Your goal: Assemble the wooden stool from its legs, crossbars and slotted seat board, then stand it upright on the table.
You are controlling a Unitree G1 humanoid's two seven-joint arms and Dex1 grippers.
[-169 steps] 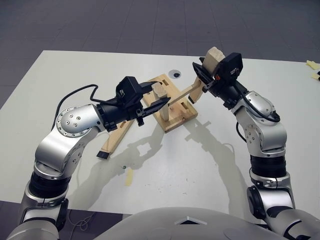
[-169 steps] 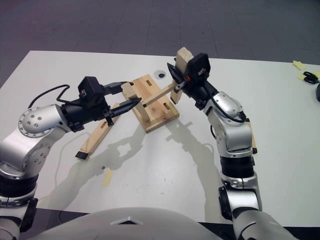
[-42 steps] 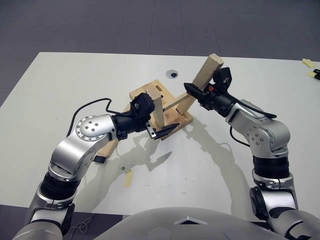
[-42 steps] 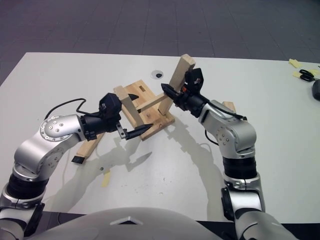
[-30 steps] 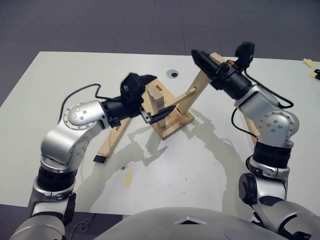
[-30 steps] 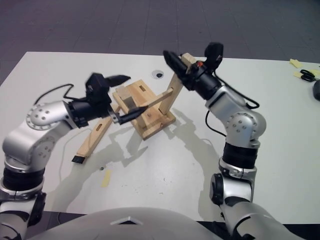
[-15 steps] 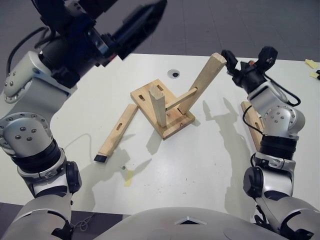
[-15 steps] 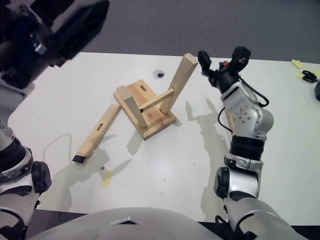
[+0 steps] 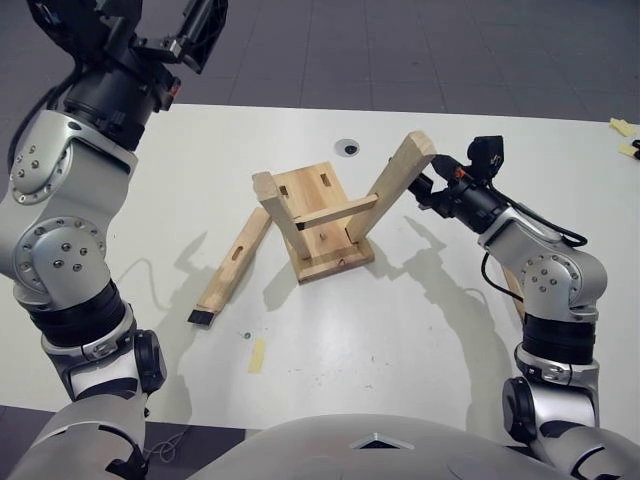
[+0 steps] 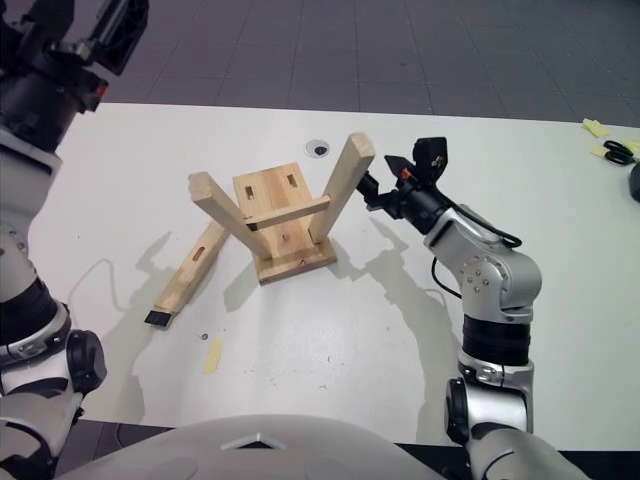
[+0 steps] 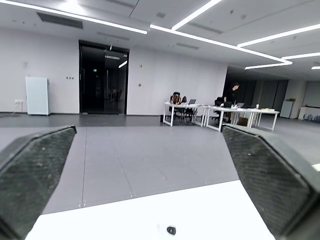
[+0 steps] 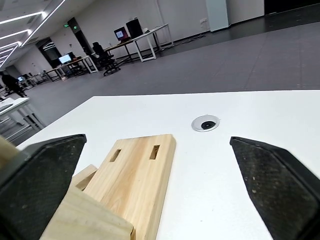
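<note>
The slotted seat board (image 9: 318, 190) lies on the table with two legs rising from it, the left leg (image 9: 281, 212) and the right leg (image 9: 398, 178), joined by a crossbar (image 9: 335, 212). The pair spreads apart toward the top. A loose slotted leg (image 9: 235, 262) lies flat to the left of the board. My right gripper (image 9: 425, 188) is open just beside the top of the right leg, with the leg end (image 12: 90, 220) near one finger (image 12: 45, 175). My left gripper (image 9: 200, 22) is open and empty, raised high over the table's far left; its wrist view looks out into the room.
A round cable hole (image 9: 349, 148) sits behind the seat board. A strip of yellow tape (image 9: 257, 354) and a small dark speck (image 9: 243, 337) lie near the front. Yellow scraps (image 9: 620, 125) and scissors (image 10: 620, 152) are at the far right edge.
The leg-and-crossbar assembly has turned clockwise on the table. My right gripper has come down beside the right leg's top. The left arm stays raised and has swung farther left.
</note>
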